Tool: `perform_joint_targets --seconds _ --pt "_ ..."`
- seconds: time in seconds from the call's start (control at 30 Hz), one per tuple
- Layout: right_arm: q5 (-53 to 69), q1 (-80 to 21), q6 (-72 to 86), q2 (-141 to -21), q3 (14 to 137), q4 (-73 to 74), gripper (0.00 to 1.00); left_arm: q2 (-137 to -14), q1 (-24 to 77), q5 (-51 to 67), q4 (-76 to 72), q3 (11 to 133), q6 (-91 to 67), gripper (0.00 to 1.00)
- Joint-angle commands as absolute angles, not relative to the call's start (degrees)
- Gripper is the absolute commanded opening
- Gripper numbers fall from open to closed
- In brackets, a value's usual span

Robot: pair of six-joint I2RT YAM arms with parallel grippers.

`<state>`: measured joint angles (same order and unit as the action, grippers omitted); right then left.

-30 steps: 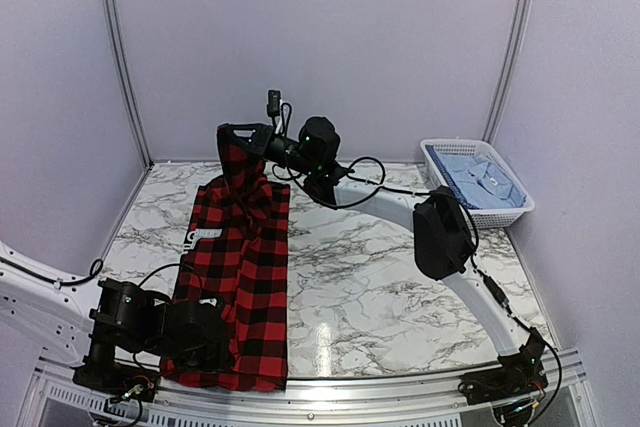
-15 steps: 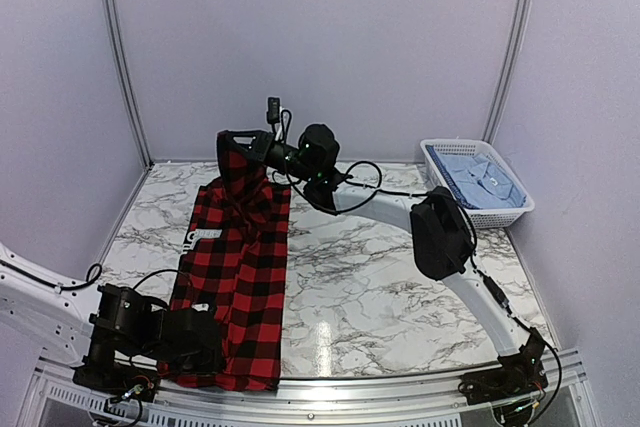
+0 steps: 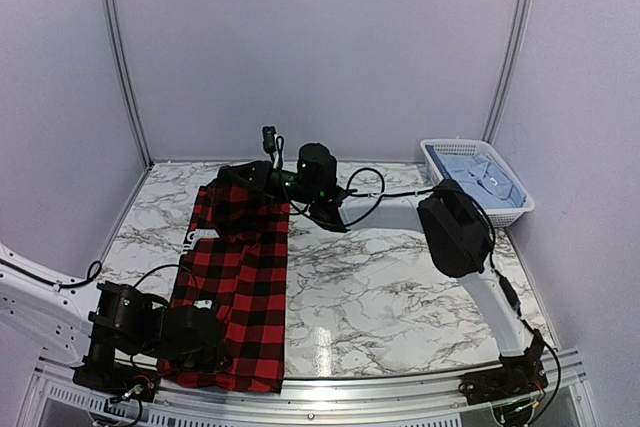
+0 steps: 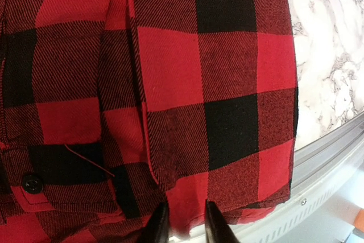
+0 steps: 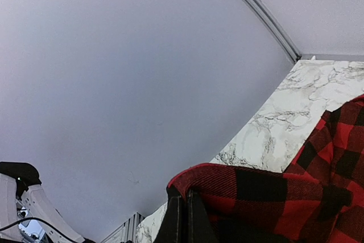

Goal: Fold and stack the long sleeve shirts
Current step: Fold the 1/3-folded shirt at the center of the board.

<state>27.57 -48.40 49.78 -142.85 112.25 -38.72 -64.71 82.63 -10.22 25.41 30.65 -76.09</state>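
Shirt (image 3: 240, 267), red-black check, lies lengthwise on table (image 3: 400, 277) left side, far end lowered vs 1 s ago by right claw (image 5: 183, 206) clamped on it, left claw (image 4: 183, 223) opening at near hem, so approx. flat, ready to fold.

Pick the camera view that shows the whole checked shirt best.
Top external: the checked shirt shows nearly full length. Left wrist shows only its near hem; right wrist only the fold pinched by the right gripper.

place: robot lab cell | white panel walls (image 3: 320, 47) | marble tabletop (image 3: 385, 282) | aluminium edge rail (image 3: 400, 385)
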Motion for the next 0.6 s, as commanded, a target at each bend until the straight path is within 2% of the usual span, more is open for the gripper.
perform_joint_targets --seconds 0.0,0.1,0.2,0.37,0.57 --pt "25.2 -50.0 45.2 -135.6 108.6 -37.4 0.0 -63.6 83.0 -12.9 28.9 31.5 -76.3 0.3" --pt "25.3 -50.7 44.5 -133.8 106.0 -36.4 0.0 -61.4 82.7 -16.3 32.8 33.1 -76.5 0.46" --pt "24.8 -51.6 42.7 -132.1 103.6 -34.6 0.0 -58.9 81.7 -19.5 36.1 35.3 -76.0 0.52" --pt "22.3 -53.1 38.9 -129.5 99.4 -29.8 0.0 -55.6 74.6 -21.5 38.7 38.7 -69.9 0.53" --pt "20.2 -53.9 38.1 -126.1 89.5 -30.6 0.0 -56.6 57.1 -18.2 38.2 43.9 -57.7 0.53"
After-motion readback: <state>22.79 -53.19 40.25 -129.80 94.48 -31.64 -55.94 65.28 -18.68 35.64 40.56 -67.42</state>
